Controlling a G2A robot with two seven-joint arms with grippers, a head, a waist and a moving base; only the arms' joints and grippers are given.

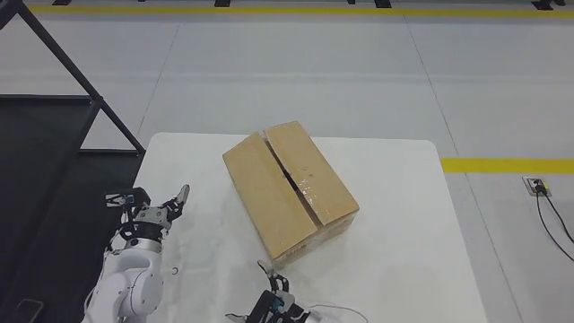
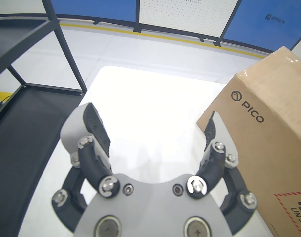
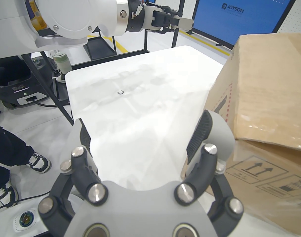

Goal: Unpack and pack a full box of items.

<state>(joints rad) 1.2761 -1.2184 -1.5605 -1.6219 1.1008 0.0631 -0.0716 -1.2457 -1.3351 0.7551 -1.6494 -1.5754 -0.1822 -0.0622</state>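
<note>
Box [image 1: 289, 188] sits mid-desk [image 1: 395, 233], skewed, its 2 top flaps shut. We have the left end effector [image 2: 151, 114] spread wide and empty, near the box's side. The right end effector [image 3: 143, 119] is likewise agape by its near corner. We judge unpacking not started. Next: get a finger under the centre seam, lift 1 flap.
</note>
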